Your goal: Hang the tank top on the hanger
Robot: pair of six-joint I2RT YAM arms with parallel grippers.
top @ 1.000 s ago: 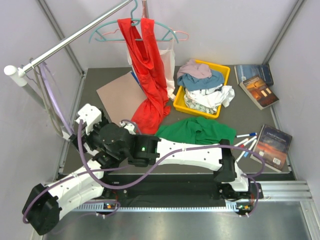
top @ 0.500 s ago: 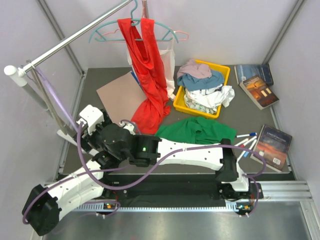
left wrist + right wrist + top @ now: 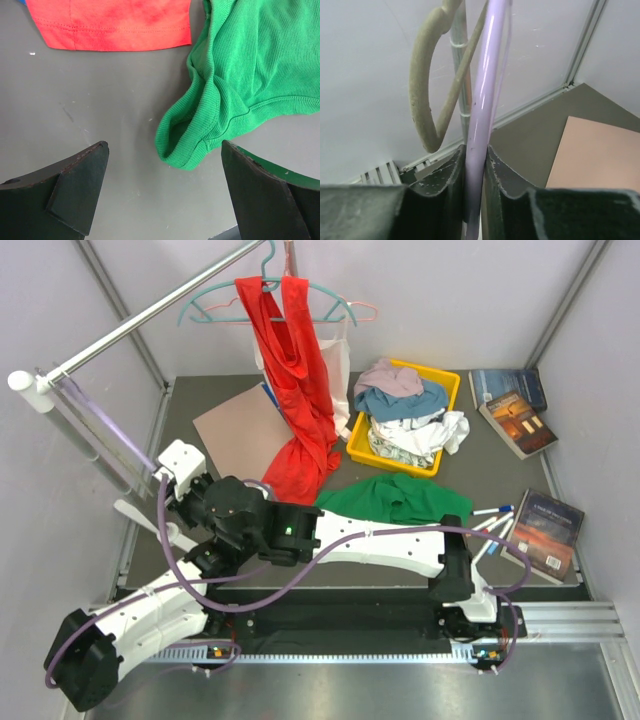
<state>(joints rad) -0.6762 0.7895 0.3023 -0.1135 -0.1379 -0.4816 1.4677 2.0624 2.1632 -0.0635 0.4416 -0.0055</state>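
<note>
Care with the hanger [image 3: 482, 90] matters most. The right gripper [image 3: 476, 156] pinches its thin lavender bar between dark, scuffed pads, up by the left wall beside the metal rail [image 3: 150, 310]. Smooth, round plastic like that can swivel in a two-finger hold. In my judgement it should come down toward the table slowly and level, with one shoulder end aimed at a strap opening.

The tank top [image 3: 400, 498] lies crumpled on the grey table [image 3: 100, 100], well apart from the hanger and just right of the red top [image 3: 300, 390] that hangs from the rail. The left gripper [image 3: 164, 145] hovers spread wide over its nearest fold, a ribbed green knit with a stitched, rolled hem, soft and limp. It would do best to nip a single layer at that hem and lift the opening for the bar.
</note>
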